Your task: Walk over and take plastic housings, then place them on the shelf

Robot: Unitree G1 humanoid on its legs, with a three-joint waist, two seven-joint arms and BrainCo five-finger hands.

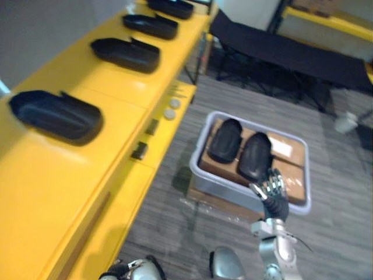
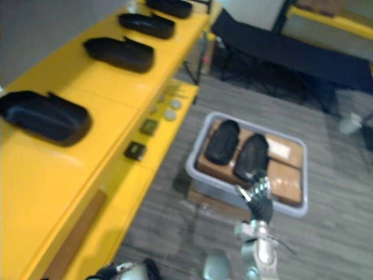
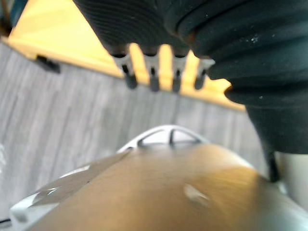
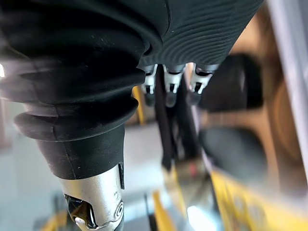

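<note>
Two plastic housings lie beside a white label.

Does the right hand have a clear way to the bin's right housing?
Probably yes: the open right hand hovers at the near rim of the bin, and the housing lies uncovered just beyond.

**Robot body: arms & hands**

R hand: silver fingers w/ dark tips are seen. The wrist is wrapped in a dark ribbed cover, and a silver-grey forearm of rounded metal segments is joined below. L hand: the back is covered by the same black ribbed sleeve, w/ thick bellows folds at the wrist. Its short silver, dark-tipped fingers are set in a row.
</note>
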